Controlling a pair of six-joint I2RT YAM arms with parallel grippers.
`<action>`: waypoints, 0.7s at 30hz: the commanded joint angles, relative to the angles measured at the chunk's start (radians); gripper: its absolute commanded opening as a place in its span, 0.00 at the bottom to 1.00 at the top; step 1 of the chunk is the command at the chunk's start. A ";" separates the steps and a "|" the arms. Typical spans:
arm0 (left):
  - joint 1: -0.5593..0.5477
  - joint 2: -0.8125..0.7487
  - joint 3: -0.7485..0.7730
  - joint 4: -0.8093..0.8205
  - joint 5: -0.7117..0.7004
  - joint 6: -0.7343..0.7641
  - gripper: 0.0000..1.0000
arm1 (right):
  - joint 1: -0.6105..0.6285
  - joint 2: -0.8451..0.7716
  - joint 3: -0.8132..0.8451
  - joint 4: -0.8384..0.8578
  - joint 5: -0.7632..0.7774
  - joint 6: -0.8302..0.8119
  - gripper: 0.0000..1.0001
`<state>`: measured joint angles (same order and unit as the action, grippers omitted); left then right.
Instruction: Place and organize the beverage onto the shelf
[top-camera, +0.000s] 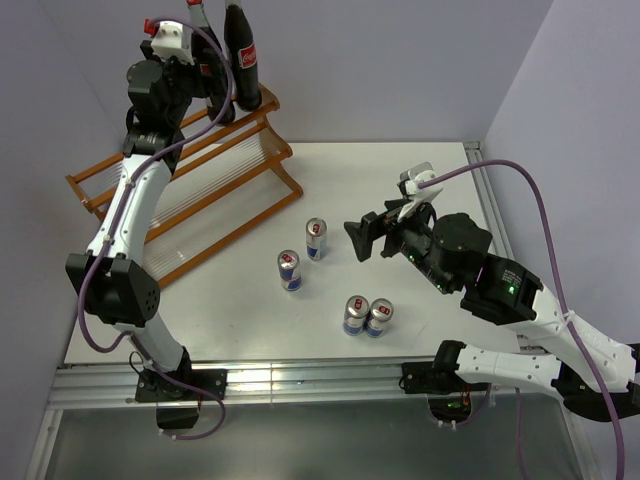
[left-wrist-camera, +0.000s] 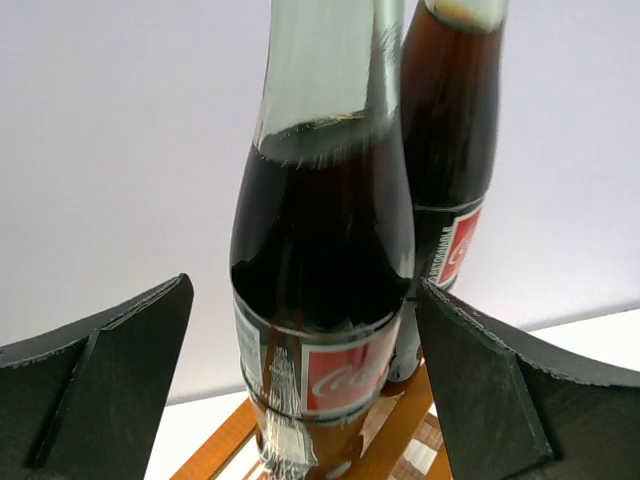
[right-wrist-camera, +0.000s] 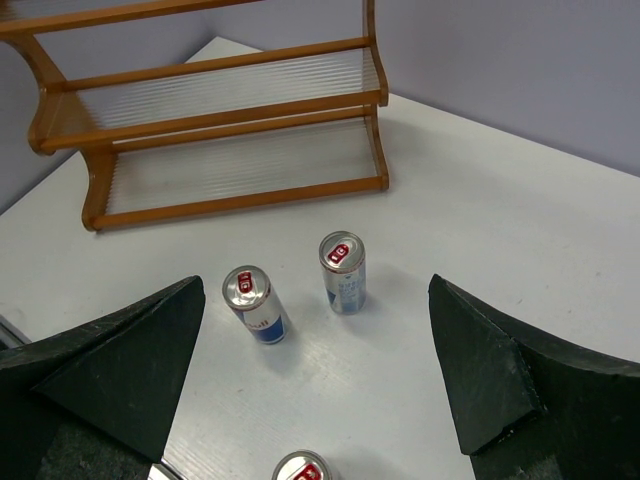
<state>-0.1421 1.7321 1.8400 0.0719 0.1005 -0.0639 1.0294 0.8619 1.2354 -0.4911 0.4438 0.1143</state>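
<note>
top external: two cola bottles (top-camera: 243, 50) stand upright on the top tier of the shelf (top-camera: 235, 165), far left; four cans (top-camera: 316, 239) stand on the white surface (top-camera: 430, 180), near right of the shelf.
left wrist: left jaws spread wide, one either side of the nearer bottle (left-wrist-camera: 320, 300), not pinching it.
right wrist: right jaws spread wide above two upright cans on the surface, holding nothing; shelf beyond them.

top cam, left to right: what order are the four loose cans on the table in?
single can nearer the arms → single can farther back → left can of the near pair → right can of the near pair
</note>
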 joint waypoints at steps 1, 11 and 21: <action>-0.004 -0.077 -0.013 0.054 -0.002 -0.008 1.00 | -0.005 0.003 -0.001 0.046 0.001 0.004 1.00; -0.004 -0.207 -0.077 0.042 0.056 -0.092 0.99 | -0.009 0.046 -0.005 0.026 0.029 0.054 1.00; -0.008 -0.386 -0.082 -0.231 0.067 -0.203 0.99 | -0.020 0.143 -0.046 -0.046 0.058 0.172 1.00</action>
<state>-0.1425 1.4303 1.7554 -0.0589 0.1432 -0.2054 1.0161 0.9817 1.2137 -0.5182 0.4789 0.2230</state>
